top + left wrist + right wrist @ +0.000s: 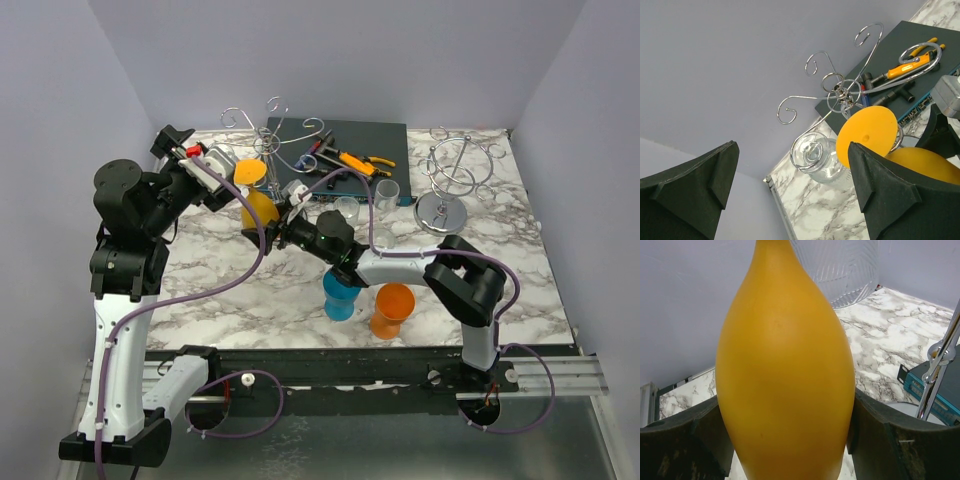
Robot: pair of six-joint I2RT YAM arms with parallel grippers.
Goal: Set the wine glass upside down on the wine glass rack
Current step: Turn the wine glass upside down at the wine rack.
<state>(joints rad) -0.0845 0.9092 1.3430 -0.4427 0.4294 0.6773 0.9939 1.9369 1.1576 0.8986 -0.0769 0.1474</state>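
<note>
The yellow wine glass point(258, 205) is upside down beside the wire wine glass rack point(272, 128), with its round foot point(867, 132) uppermost against one of the rack's wire arms. Whether the foot rests on the wire I cannot tell. My right gripper point(283, 228) is shut on the glass's bowl point(785, 365), which fills the right wrist view and touches both fingers. My left gripper point(222, 165) stands open just left of the foot, holding nothing point(792, 150). A clear glass point(816, 159) hangs upside down on the rack.
A second wire rack point(450, 180) stands at the back right. A blue glass point(340, 295) and an orange glass point(392, 308) stand near the front. Clear cups point(385, 190) sit beside a dark box point(375, 135) holding pliers.
</note>
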